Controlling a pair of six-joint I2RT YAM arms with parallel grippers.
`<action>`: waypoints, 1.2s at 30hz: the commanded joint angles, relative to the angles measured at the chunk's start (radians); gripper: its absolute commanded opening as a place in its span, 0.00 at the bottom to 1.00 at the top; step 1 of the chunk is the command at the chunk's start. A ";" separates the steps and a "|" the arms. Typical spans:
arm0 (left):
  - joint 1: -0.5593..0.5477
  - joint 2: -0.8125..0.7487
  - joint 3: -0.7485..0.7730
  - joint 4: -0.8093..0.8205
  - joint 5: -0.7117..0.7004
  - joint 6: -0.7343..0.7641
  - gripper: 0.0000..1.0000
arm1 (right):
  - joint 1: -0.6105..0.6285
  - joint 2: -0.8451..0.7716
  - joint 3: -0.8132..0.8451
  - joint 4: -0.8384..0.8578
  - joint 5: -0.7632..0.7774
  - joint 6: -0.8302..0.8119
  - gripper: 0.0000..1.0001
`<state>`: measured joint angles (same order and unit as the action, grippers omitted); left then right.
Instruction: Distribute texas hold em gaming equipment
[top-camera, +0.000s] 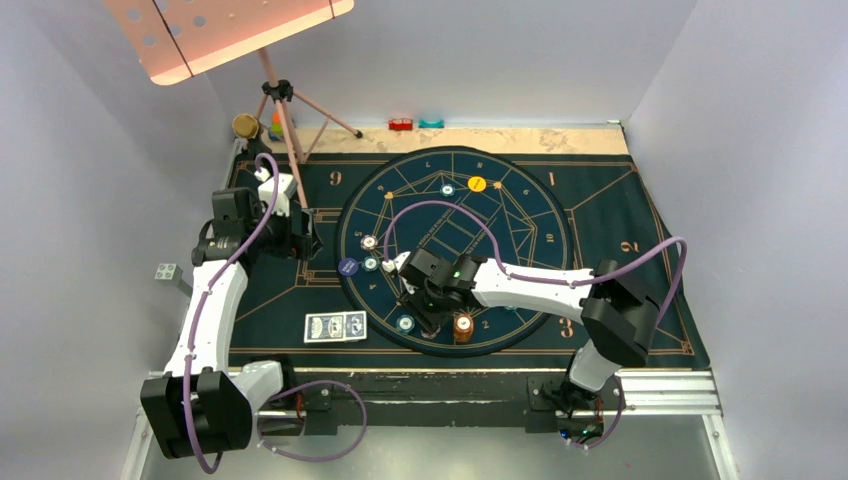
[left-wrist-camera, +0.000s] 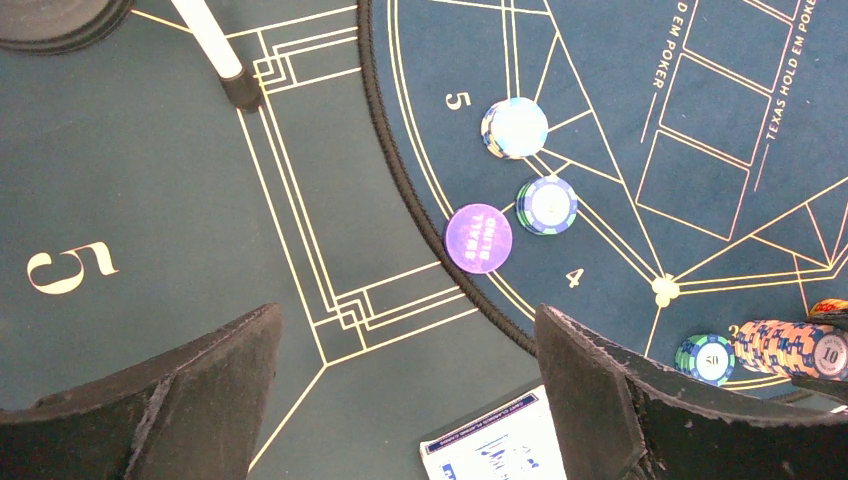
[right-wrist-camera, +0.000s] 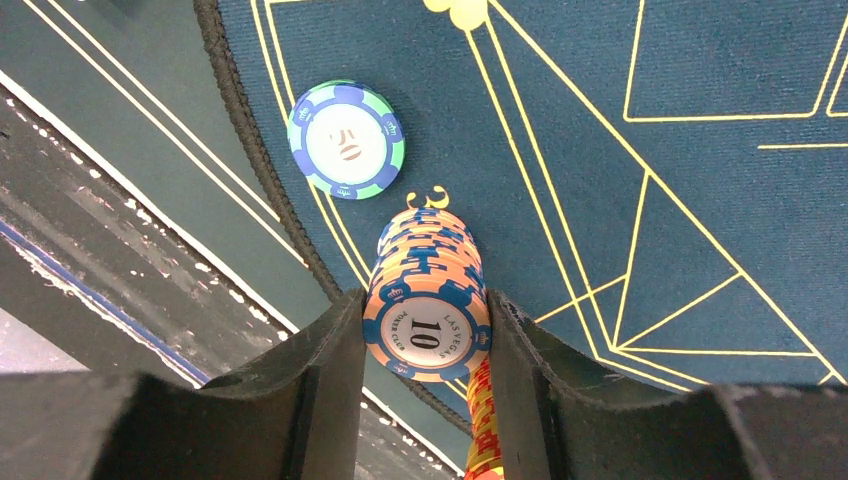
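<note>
An orange stack of poker chips (right-wrist-camera: 427, 330) stands near the front rim of the round mat (top-camera: 520, 215). My right gripper (right-wrist-camera: 425, 340) is shut on it, both fingers pressed to its sides; from above the stack (top-camera: 463, 327) shows at the gripper (top-camera: 456, 320). A green-edged 50 chip (right-wrist-camera: 347, 139) lies beside it. My left gripper (left-wrist-camera: 408, 315) hangs open over the dark mat, holding nothing. Ahead of it lie a purple small-blind disc (left-wrist-camera: 478, 238), a blue chip (left-wrist-camera: 547, 204) and a pale chip stack (left-wrist-camera: 515, 127). Blue-backed playing cards (top-camera: 336, 326) lie face down at the front left. A yellow disc (top-camera: 477, 183) sits at the back.
A tripod stand (top-camera: 290, 120) stands at the back left, one leg (left-wrist-camera: 215, 45) reaching onto the mat by my left gripper. Small red (top-camera: 401, 124) and teal (top-camera: 431, 123) blocks sit on the back edge. A metal rail (top-camera: 450, 385) runs along the front.
</note>
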<state>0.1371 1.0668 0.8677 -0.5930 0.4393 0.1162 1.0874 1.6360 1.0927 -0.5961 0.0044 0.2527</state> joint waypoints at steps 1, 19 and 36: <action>0.008 -0.023 0.006 0.018 0.016 0.014 1.00 | 0.005 -0.007 0.003 0.006 -0.007 -0.002 0.24; 0.008 -0.026 0.004 0.019 0.024 0.017 1.00 | -0.225 -0.109 0.223 -0.043 0.049 0.063 0.00; 0.007 -0.025 0.002 0.022 0.026 0.021 1.00 | -0.604 0.472 0.813 -0.098 0.196 0.121 0.00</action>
<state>0.1371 1.0615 0.8677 -0.5930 0.4427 0.1162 0.4911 2.0460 1.8069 -0.6609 0.1822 0.3550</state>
